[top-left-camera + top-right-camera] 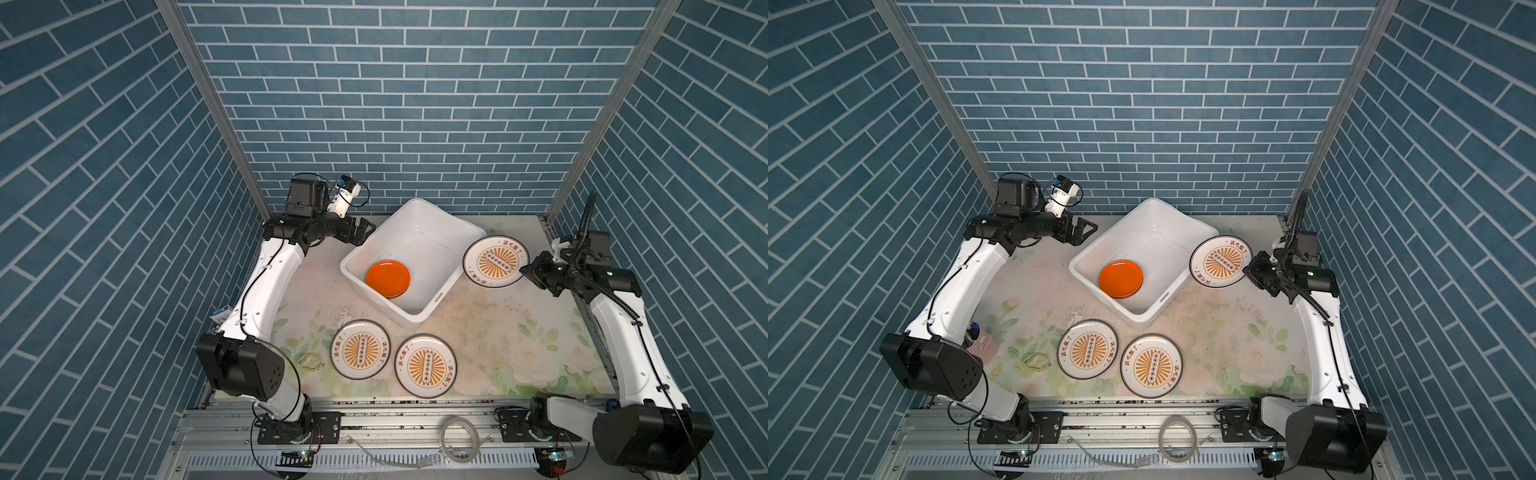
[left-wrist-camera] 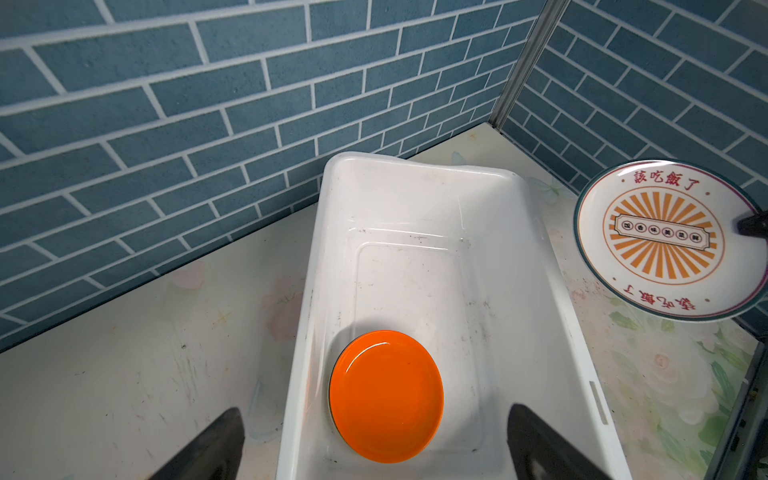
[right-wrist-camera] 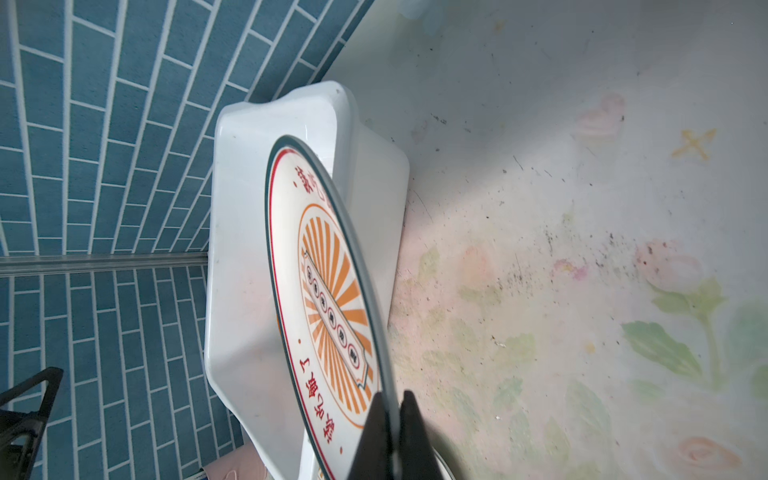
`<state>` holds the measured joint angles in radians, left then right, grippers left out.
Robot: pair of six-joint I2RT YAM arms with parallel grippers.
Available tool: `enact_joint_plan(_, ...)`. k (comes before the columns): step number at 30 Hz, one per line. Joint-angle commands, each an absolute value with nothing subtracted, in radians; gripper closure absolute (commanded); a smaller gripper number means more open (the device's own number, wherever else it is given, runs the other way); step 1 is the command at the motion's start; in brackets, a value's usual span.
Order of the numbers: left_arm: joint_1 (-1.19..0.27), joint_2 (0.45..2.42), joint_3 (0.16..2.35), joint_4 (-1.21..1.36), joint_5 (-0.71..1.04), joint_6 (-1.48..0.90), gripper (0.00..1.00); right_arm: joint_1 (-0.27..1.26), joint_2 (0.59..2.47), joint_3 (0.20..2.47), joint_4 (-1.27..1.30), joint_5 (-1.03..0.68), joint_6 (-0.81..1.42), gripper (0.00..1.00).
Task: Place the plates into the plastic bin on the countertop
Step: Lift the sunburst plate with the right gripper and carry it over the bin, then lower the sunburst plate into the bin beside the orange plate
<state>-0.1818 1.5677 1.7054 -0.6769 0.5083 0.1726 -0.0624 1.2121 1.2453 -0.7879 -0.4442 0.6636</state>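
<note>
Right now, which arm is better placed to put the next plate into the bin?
Right: the right gripper already pinches a sunburst plate's rim beside the plastic bin. The left gripper is open, empty.

arms: white shells, black joints | left gripper [image 1: 360, 232]: black, white camera above | right gripper [image 1: 530, 268]: black | cables: thin black, one corrugated hose

Plastic bin [image 2: 552, 266]: white plastic, smooth, semi-gloss, scuffed with dark specks inside. Orange plate [image 2: 386, 397]: high gloss, bright highlights on rim. Sunburst plate [image 2: 665, 237]: glazed, shiny, printed pattern. Worktop [image 3: 582, 208]: matt printed floral sheet, soiled with dark grit. Walls [image 1: 395, 104]: matt brick-pattern covering, faintly grainy. Corner posts [image 1: 208, 104]: brushed metal.
</note>
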Motion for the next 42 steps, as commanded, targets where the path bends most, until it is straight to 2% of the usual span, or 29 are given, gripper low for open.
enact_joint_plan(1,-0.178,1.537,1.708,-0.678,0.493,0.187,0.00,-0.051,1.257,1.322,-0.704,-0.491,0.629,1.00)
enact_joint_plan(22,-0.178,1.511,1.700,-0.650,0.519,0.145,0.01,0.205,1.767,1.643,-0.425,-0.497,0.721,1.00)
enact_joint_plan(42,-0.179,1.515,1.704,-0.634,0.549,0.117,0.00,0.305,1.997,1.727,-0.330,-0.380,0.794,1.00)
